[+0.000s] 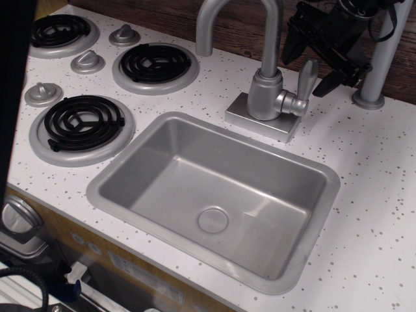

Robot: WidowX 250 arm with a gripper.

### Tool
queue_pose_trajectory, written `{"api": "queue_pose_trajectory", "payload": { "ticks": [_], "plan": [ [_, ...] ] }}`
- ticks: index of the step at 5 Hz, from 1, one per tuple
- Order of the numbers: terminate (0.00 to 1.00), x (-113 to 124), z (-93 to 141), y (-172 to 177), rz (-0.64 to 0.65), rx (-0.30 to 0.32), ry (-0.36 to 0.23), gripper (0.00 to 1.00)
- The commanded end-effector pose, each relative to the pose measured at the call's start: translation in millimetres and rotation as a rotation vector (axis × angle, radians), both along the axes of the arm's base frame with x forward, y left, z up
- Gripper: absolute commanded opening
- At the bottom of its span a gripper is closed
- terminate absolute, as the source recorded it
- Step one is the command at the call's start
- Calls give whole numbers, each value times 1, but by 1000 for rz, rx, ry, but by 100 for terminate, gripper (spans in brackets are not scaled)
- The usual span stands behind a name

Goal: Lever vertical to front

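Note:
The lever [305, 79] is a small silver-grey paddle on a short round stub at the right side of the faucet base [263, 117]. It stands upright with its rounded tip pointing up. My black gripper [310, 62] is open and hangs just above and behind the lever's tip, near the back wall. One finger [292, 39] shows left of the lever and the other [338, 78] to its right. The fingers do not touch the lever and hold nothing.
The tall curved spout [234, 16] rises left of the lever. The grey sink basin [214, 195] lies in front. A grey post [377, 58] stands behind at right. Three black burners and small silver knobs [88, 62] sit at left.

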State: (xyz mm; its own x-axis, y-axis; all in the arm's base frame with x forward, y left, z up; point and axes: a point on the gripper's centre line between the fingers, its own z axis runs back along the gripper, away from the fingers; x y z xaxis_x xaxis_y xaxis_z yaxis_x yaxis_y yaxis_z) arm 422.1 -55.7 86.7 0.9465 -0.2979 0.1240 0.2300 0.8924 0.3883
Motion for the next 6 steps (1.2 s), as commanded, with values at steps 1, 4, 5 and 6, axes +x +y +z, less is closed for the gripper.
{"api": "queue_pose_trajectory", "payload": {
  "ticks": [1, 4, 5, 6],
  "plan": [
    [0, 12, 17, 5, -2, -19, -59, 100],
    [0, -23, 10, 4, 114, -37, 5, 0],
    [0, -34, 7, 5, 145, -51, 39, 0],
    [0, -39, -7, 9, 166, -102, 53, 0]
  ]
}}
